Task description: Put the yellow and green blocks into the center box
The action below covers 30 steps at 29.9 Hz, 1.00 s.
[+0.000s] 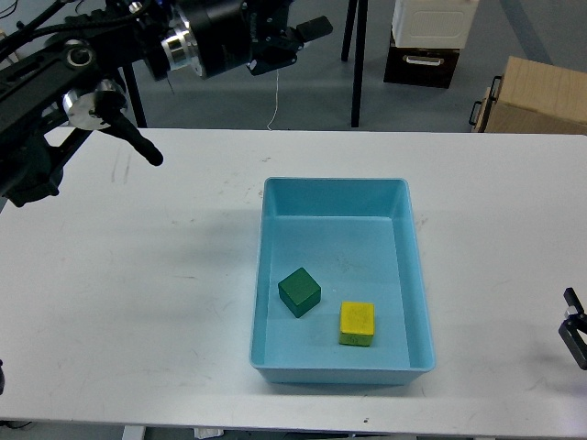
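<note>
Resting cubes (300,291) (357,323), smooth blue tray (335,197)

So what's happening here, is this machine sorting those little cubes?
Both cubes already sit inside the light blue tray on the white table: the green block and the yellow block, side by side near its front. Nothing is being held. The left arm's claw is raised beyond the table's far edge, fingers apart and empty. Only a small part of the right claw shows at the right edge, too little to read.
</note>
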Each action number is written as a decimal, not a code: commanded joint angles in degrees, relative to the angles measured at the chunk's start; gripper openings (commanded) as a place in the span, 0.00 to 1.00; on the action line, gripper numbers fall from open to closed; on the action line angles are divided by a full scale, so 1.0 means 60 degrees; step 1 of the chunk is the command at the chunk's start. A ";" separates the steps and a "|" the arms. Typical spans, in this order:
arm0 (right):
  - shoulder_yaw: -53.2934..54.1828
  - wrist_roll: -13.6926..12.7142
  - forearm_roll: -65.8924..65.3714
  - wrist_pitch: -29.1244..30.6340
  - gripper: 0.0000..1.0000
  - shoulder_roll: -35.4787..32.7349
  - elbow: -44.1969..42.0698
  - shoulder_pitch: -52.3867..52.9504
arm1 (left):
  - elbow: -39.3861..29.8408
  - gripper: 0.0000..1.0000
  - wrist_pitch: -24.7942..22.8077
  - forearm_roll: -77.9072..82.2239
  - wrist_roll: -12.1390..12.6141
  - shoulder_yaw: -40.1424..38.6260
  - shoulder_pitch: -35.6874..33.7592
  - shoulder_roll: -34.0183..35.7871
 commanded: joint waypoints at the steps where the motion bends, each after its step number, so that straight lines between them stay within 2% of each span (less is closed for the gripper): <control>1: -0.0028 0.0013 0.0000 0.0000 1.00 0.0020 0.0015 0.0185 | 0.0138 1.00 0.0000 -0.0146 0.0021 -0.3980 0.2160 0.0133; 3: -0.0057 0.0013 0.0000 0.0000 1.00 0.0035 0.0015 0.0259 | -0.0168 1.00 0.0000 -0.0307 0.0036 -0.5214 0.3522 0.0235; 7: -0.0086 0.0013 0.0000 0.0000 1.00 0.0239 0.0015 0.0361 | -0.2012 1.00 0.0000 -0.0601 0.0006 -0.6592 0.6188 0.0368; 10: -0.0101 0.0013 0.0000 0.0000 1.00 0.0488 0.0029 0.0361 | -0.3301 1.00 0.0000 -0.0630 0.0050 -0.8027 0.8225 -0.0609; 13: -0.0116 0.0013 0.0000 0.0000 1.00 0.0679 0.0088 0.0478 | -0.4342 1.00 0.0000 -0.0747 0.0036 -0.8778 0.9663 -0.1622; 19: -0.0570 0.0013 0.0000 0.0000 1.00 0.0723 0.0541 0.0449 | -0.6027 1.00 0.0000 -0.1742 0.0065 -0.8794 1.2007 -0.3321; 26: -0.0468 0.0027 0.0000 0.0000 1.00 0.0752 0.0805 0.0055 | -0.6337 1.00 0.0000 -0.2942 0.0416 -0.8121 1.4072 -0.3397; 30: -0.0394 0.0349 0.0015 0.0000 1.00 0.0753 0.1215 -0.0545 | -0.6308 1.00 0.0000 -0.4274 0.0402 -0.6834 1.4952 -0.3397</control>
